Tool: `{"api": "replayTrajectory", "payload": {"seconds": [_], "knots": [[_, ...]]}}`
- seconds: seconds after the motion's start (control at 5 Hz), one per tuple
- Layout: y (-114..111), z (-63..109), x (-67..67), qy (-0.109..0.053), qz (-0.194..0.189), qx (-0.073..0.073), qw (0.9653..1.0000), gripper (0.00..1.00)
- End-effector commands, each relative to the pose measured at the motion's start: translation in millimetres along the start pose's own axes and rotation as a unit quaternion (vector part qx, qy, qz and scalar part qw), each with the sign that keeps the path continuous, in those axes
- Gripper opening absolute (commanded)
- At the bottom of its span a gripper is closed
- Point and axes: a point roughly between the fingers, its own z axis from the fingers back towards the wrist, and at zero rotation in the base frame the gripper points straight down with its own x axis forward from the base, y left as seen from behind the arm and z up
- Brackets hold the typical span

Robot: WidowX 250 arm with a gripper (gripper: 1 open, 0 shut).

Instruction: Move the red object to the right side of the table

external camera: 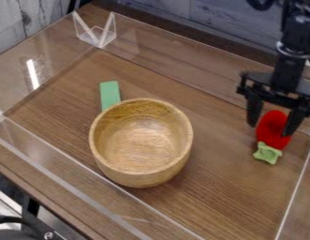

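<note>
At right side of frame, red toy fruit [273, 127] with light-green leafy end lies on wooden table [220, 178], between spread fingers of black gripper [273, 120]; gripper open, fruit released.

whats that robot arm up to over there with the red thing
The robot arm has its hand right at the small red toy fruit, which lies on the right side of the table, green leafy end toward the camera. The fingers are spread wide, so the fruit looks let go, and the move to the right looks done. The wooden bowl and the green strip are farther left, away from the hand.
</note>
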Motion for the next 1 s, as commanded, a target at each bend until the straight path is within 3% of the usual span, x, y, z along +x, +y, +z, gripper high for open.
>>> {"api": "replayTrajectory", "payload": {"seconds": [0.0,0.2,0.4,0.6,0.8], "knots": [[13,39.4,-2.6,-0.042,0.033,-0.016,0.9984,1.0],[35,61.4,-2.3,-0.075,0.07,-0.021,0.9945,1.0],[69,69.2,4.9,-0.092,0.089,-0.02,0.9916,1.0],[78,68.1,21.6,-0.105,0.057,-0.021,0.9927,1.0],[83,67.0,27.5,-0.118,0.01,-0.018,0.9928,1.0]]}}
